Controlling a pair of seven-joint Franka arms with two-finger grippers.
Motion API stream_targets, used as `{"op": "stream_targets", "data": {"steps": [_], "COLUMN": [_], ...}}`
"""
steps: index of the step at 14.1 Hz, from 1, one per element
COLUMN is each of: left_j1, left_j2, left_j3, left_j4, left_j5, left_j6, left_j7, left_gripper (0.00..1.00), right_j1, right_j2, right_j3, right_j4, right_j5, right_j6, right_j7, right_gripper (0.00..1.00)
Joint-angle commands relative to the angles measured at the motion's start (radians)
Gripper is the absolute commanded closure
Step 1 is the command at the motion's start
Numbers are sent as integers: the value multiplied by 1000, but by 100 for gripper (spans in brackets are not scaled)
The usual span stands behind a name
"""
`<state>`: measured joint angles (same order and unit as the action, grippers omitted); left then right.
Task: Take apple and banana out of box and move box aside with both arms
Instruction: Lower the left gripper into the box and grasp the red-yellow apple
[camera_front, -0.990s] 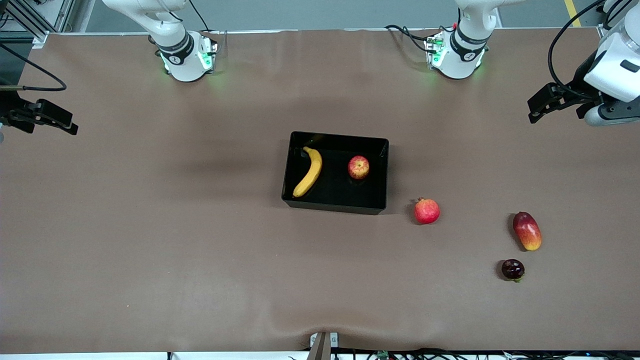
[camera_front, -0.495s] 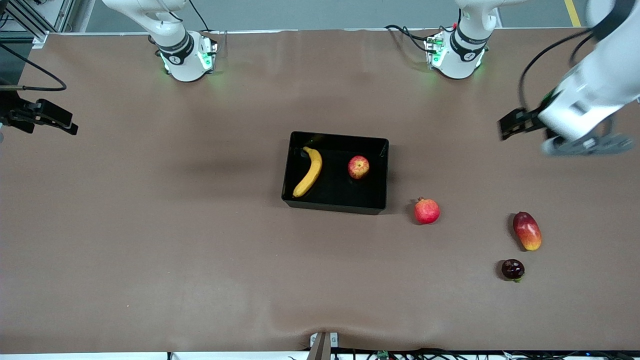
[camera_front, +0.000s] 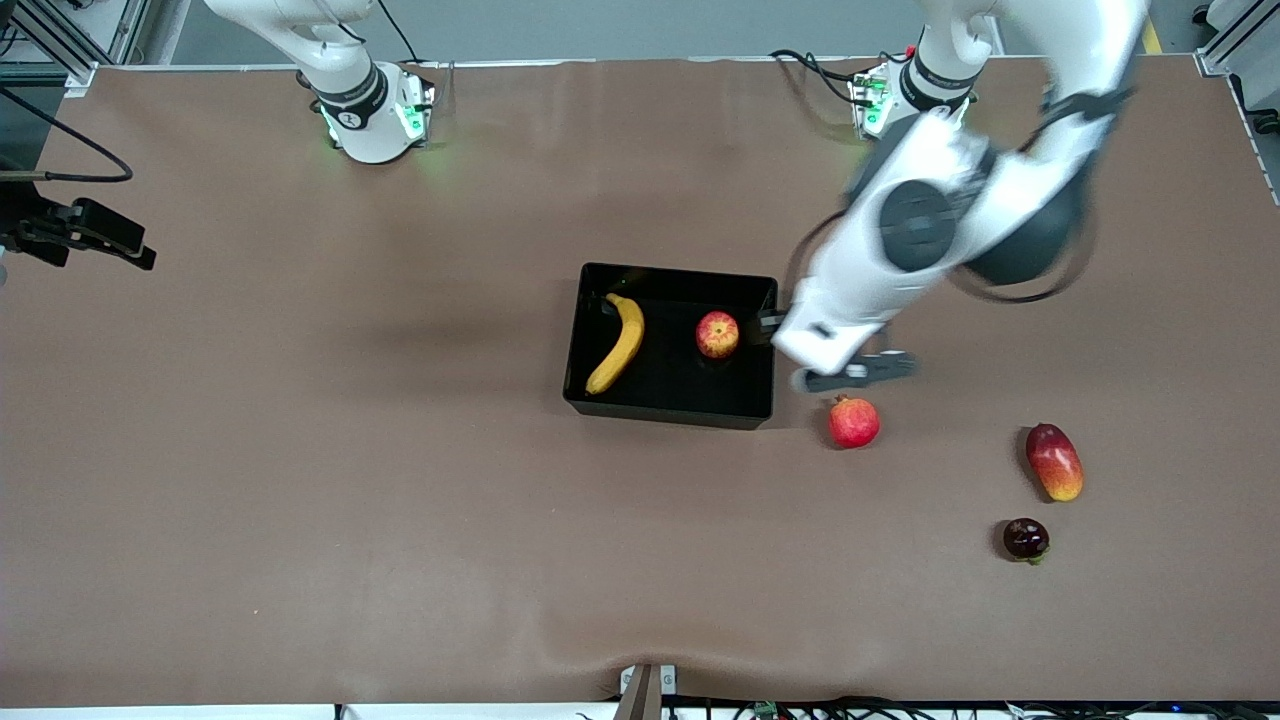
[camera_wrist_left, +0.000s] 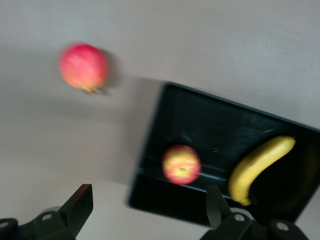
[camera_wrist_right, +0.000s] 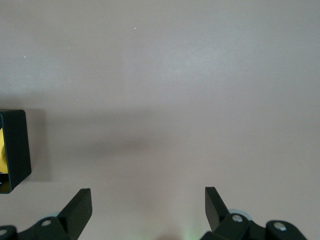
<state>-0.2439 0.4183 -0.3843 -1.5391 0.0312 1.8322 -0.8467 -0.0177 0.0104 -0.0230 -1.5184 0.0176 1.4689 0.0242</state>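
**Fruit still in the box, left arm at its edge**

Fruit removal has not begun: the apple (camera_front: 717, 334) and the banana (camera_front: 617, 343) both lie inside the box (camera_front: 668, 411), which sits mid-table, the banana toward the right arm's end and the apple toward the left arm's end. The left gripper (camera_wrist_left: 148, 206) hangs over the box wall nearest the apple, jaws apart and empty. The right gripper (camera_wrist_right: 148, 205) waits over bare table at the right arm's end, jaws apart, holding nothing. Both fruit lifts and the two-armed shift of the box remain, in my judgement. A pomegranate (camera_front: 853, 422) rests just beside the box, nearer the front camera. No readable brand, label or writing shows anywhere.
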Motion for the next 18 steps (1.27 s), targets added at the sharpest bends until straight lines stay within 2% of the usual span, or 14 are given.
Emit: {"op": "stream_targets", "data": {"steps": [1,3,6,12,13,14,15,16,18], "left_j1": [-64,-87,-94,-120,-121,-121,-121,-120,-114], "left_j2": [39,49,66,178,189,192,191,182,127], "left_j3": [4,5,4,4,5,4,4,4,5], "left_j4": [-54,-158,-298,-305,-302,-302,-300,-296,-274], "left_j5": [15,16,84,130,131,131,131,131,137], "left_j6": [94,235,412,438,440,440,438,435,395], "left_j7": [-196,-296,-350,-408,-408,-408,-408,-405,-396], "left_gripper": [0,0,0,0,17,62,95,100,100], "right_j1": [-1,-1,-1,1,1,2,4,7,7], "right_j2": [0,0,0,11,16,25,31,40,54], "right_j3": [1,1,1,1,3,3,3,3,3], "right_j4": [4,4,4,4,4,4,4,4,4], "right_j5": [4,4,4,4,4,4,4,2,-1], "right_j6": [-1,-1,-1,-1,-1,1,1,7,33], "right_j7": [10,10,10,8,8,8,8,3,-1], "right_gripper": [0,0,0,0,0,0,0,0,0]}}
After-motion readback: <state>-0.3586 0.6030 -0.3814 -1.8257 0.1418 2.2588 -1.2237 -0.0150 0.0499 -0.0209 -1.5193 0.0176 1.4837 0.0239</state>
